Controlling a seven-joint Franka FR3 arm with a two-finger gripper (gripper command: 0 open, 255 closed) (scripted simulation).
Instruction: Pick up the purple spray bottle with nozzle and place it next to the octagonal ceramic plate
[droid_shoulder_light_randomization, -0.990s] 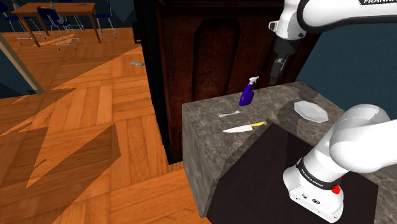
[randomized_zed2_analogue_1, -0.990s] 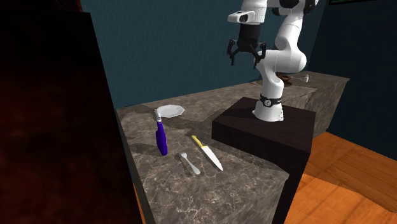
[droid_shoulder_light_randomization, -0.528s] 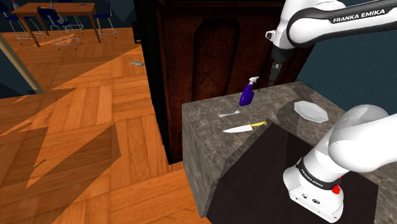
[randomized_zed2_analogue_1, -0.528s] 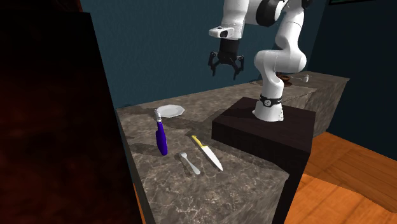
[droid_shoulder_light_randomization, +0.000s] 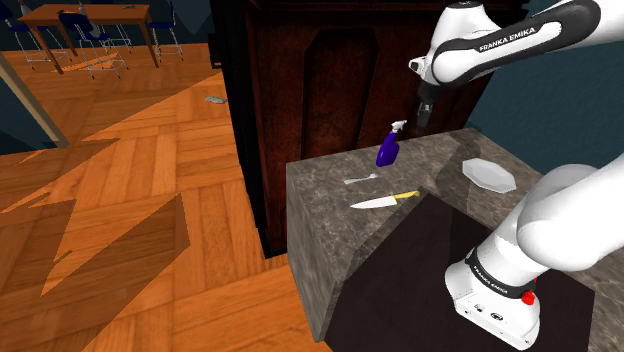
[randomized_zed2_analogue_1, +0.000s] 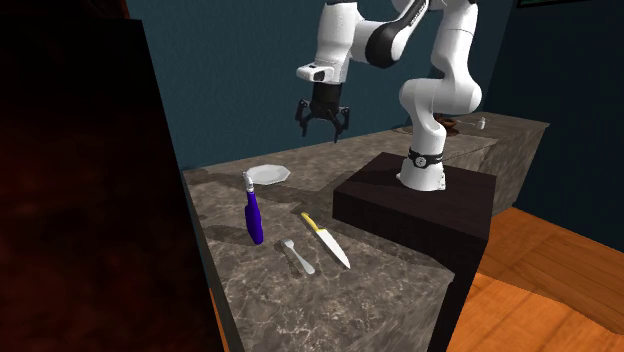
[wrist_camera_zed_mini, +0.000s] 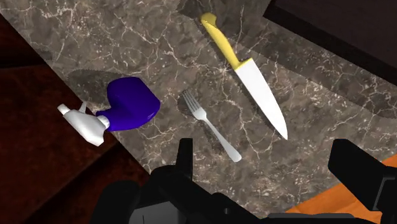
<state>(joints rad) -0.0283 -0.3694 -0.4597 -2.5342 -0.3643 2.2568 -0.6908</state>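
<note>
Purple spray bottle (droid_shoulder_light_randomization: 387, 150) with a white nozzle is noted upright on the marbled counter (droid_shoulder_light_randomization: 330, 190), near a fork (wrist_camera_zed_mini: 210, 125) and a yellow-handled knife (wrist_camera_zed_mini: 251, 73). The white octagonal plate (droid_shoulder_light_randomization: 488, 174) is set well apart. The black gripper (randomized_zed2_analogue_1: 322, 125) is seen high above, fingers spread wide, nothing clasped.

The spray bottle (randomized_zed2_analogue_1: 254, 215) stands on the counter (randomized_zed2_analogue_1: 300, 310); in the second exterior view the fork (randomized_zed2_analogue_1: 298, 257) and knife (randomized_zed2_analogue_1: 326, 241) lie to its right, the plate (randomized_zed2_analogue_1: 268, 173) behind.
</note>
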